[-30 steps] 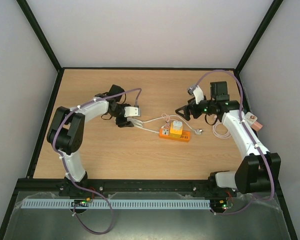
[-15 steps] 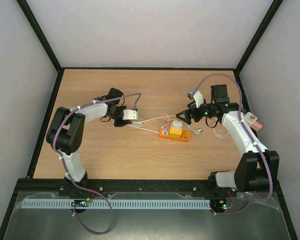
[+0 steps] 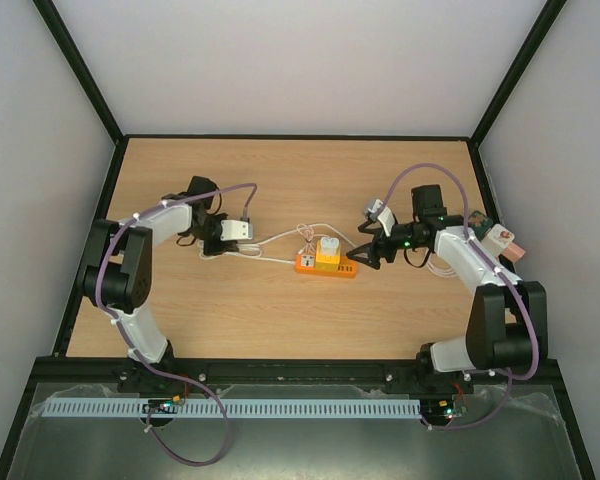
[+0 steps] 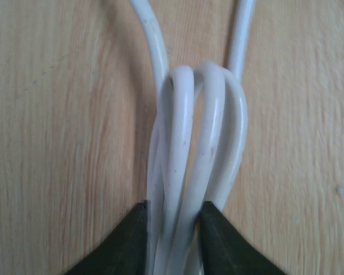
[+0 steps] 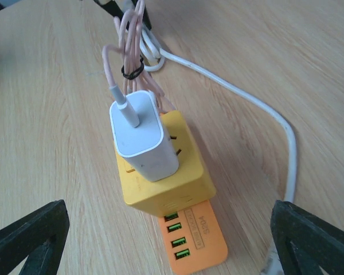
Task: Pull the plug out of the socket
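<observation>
A white plug point(image 3: 328, 246) stands in the yellow socket block point(image 3: 325, 262), which sits on an orange USB strip. The right wrist view shows the plug point(image 5: 140, 134) upright in the socket point(image 5: 172, 177), with a thin pink cable running out of its top. My right gripper point(image 3: 356, 257) is open just right of the socket and touches nothing; its fingertips point(image 5: 28, 235) stand wide apart at the bottom corners of that view. My left gripper point(image 3: 216, 234) is shut on the socket's looped white cable point(image 4: 200, 143), left of the socket.
The white cable point(image 3: 275, 250) runs along the wooden table point(image 3: 280, 310) from the left gripper to the socket. A coiled pink cable point(image 5: 132, 51) lies behind the plug. A loose white cable point(image 3: 438, 266) and a small pink-white object point(image 3: 505, 243) lie at the right edge.
My left arm has drawn back to the left with the cable, dragging the socket and plug left. My right gripper has followed left and down, close to the socket's right end.
</observation>
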`<state>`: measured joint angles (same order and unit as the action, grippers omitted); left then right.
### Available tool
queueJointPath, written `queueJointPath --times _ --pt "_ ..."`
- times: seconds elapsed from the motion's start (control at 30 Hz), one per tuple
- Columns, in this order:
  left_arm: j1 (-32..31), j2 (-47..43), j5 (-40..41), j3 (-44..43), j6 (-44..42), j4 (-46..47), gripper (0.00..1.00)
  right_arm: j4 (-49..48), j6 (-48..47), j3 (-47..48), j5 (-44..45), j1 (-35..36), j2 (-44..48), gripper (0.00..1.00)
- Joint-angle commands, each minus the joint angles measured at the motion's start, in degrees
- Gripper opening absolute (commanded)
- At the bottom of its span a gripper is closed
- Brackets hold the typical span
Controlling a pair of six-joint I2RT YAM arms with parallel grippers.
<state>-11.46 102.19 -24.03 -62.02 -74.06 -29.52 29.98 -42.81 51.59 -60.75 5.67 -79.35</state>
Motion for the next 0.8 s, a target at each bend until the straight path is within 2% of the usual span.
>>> queueJointPath --times 0.0,0.03,0.2,0.33,0.47,0.6,0.77 --pt "0.7 0.4 0.2 -2.2 1.8 -5.7 0.40 -5.1 -4.5 -2.0 -3.4 2.1 -2.8 0.94" --pt "0.6 0.2 -1.3 -3.2 2.9 -6.9 0.52 -6.1 -4.5 -2.5 -3.0 3.1 -3.4 0.93" --pt "0.4 -2.2 -7.9 -8.6 10.2 -10.1 0.92 -13.3 -2.6 -7.4 -1.5 4.5 -2.9 0.93" --pt "-2.1 -5.3 -14.3 -12.5 15.1 -12.0 0.95 -13.5 -3.8 -7.4 -1.9 4.8 -4.6 0.93" --pt "-6.4 -7.9 -17.8 -12.8 23.7 -6.7 0.94 -17.4 -2.7 -7.8 -0.4 6.1 -4.8 0.93" --pt "-11.2 -7.5 -18.6 -15.2 26.7 -6.4 0.91 -20.4 -1.3 -7.6 1.9 7.9 -5.5 0.92" --pt "-11.8 -7.0 -21.4 -18.9 28.9 -6.9 0.90 -19.3 -2.7 -6.8 3.4 10.4 -6.0 0.91"
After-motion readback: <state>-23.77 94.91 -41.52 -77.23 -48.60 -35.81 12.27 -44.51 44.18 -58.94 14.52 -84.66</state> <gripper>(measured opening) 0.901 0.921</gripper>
